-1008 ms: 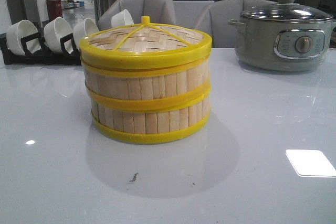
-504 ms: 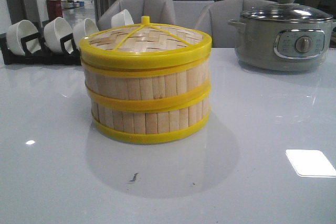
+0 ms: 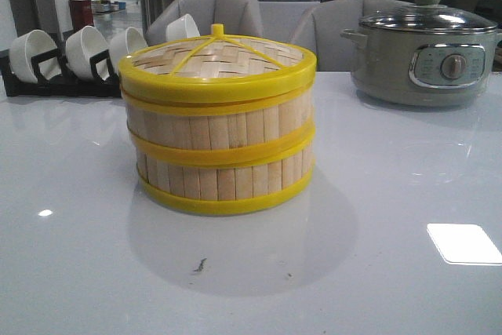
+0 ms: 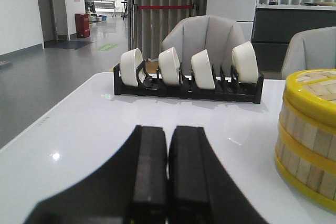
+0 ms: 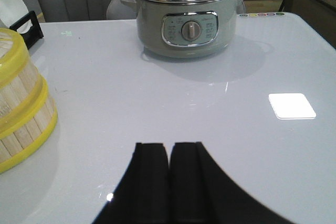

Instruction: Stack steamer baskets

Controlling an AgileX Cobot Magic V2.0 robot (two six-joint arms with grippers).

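Observation:
Two steamer baskets (image 3: pixel 220 154) of pale bamboo slats with yellow rims stand stacked in the middle of the table, with the flat woven lid (image 3: pixel 217 56) on top. The stack also shows in the left wrist view (image 4: pixel 310 129) and in the right wrist view (image 5: pixel 21 114). My left gripper (image 4: pixel 168 129) is shut and empty, well above the table, apart from the stack. My right gripper (image 5: pixel 169 146) is shut and empty, well above the table on the stack's other side. Neither gripper shows in the front view.
A black rack with several white bowls (image 3: pixel 78 52) stands at the back left and also shows in the left wrist view (image 4: pixel 184 74). A grey-green electric pot with a glass lid (image 3: pixel 423 49) stands at the back right and shows in the right wrist view (image 5: pixel 186 17). Grey chairs stand behind the table.

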